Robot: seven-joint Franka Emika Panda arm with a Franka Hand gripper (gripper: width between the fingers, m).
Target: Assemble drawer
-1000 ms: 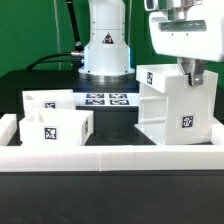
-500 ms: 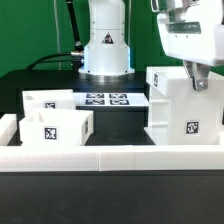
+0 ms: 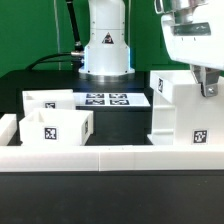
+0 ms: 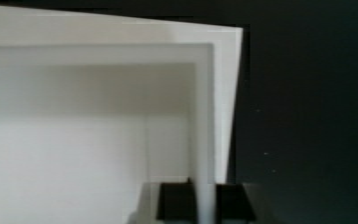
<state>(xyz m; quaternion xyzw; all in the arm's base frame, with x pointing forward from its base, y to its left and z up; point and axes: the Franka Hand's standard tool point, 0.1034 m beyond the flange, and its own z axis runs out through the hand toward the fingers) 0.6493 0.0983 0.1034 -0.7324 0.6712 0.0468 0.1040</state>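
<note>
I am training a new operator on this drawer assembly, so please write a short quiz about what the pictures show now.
1. True or false: the gripper is shut on a wall of the large white boxy plastic casing.
2. The two small white plastic tray boxes stand: A) inside the casing; B) at the exterior view's left of it; C) stacked on top of it.
3. Fill in: the casing stands at the exterior view's ___ of the flat white marker board.
Key: 1 true; 2 B; 3 right.
</note>
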